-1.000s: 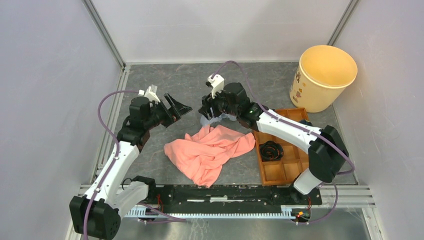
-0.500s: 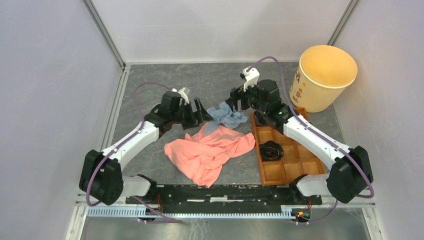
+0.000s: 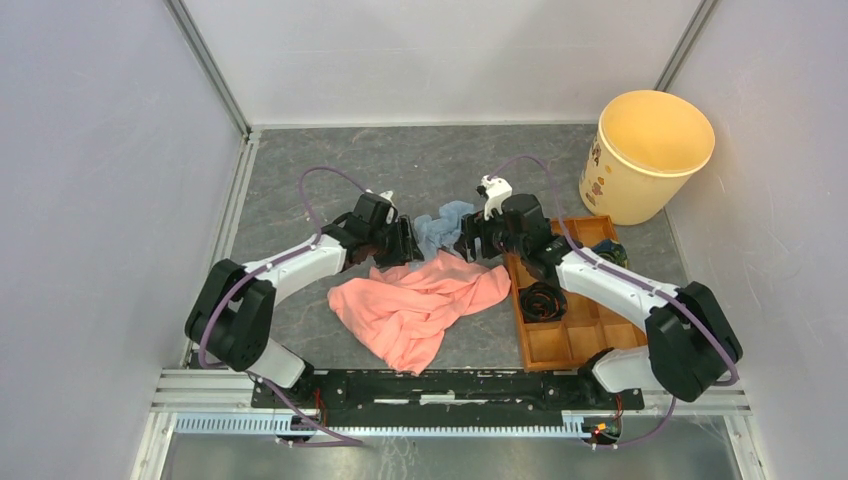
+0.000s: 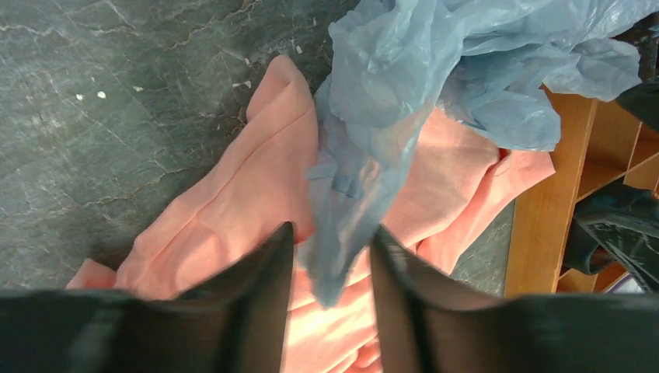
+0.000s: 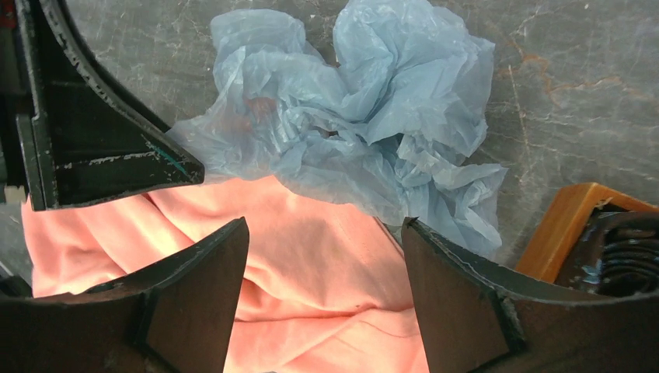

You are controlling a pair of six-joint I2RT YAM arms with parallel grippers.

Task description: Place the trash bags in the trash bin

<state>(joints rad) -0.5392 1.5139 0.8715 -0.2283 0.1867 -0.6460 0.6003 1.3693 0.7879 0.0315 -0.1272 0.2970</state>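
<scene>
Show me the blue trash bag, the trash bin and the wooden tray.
blue trash bag (image 5: 373, 132), right wrist view, crumpled middle.
trash bin (image 3: 628, 195), top view, outer wall.
wooden tray (image 3: 553, 343), top view, bare near compartment.

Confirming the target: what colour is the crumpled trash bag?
The trash bag is pale translucent blue; clearest in right wrist view.

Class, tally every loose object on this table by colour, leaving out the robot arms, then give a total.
Light blue: 1, crumpled plastic trash bag
Salmon pink: 1, cloth
Yellow-tan: 1, trash bin
Brown: 1, compartmented wooden tray
Black: 2, coiled bundle and dark bundle, both in the tray
Total: 6
</scene>
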